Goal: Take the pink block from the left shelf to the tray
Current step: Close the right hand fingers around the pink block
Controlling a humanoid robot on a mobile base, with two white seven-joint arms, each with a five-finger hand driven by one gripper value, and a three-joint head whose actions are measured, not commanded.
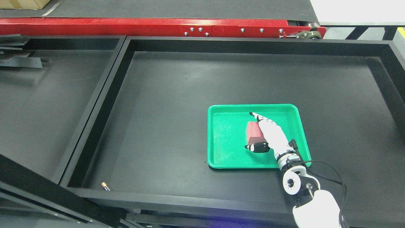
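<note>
- Pink block (254, 132) lies inside the green tray (221, 158), right of the tray's middle.
- Right hand (267, 134) reaches in from the lower right, over the block.
- Its fingers (258, 117) extend past the block's far side, thumb at the near side, loosely spread; contact cannot be told.
- Tray sits in the black bin (158, 126).

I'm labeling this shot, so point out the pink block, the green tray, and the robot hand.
pink block (253, 130): head view, on its top face.
green tray (253, 107): head view, on its far rim.
right robot hand (272, 134): head view, on the white back of the hand.
</note>
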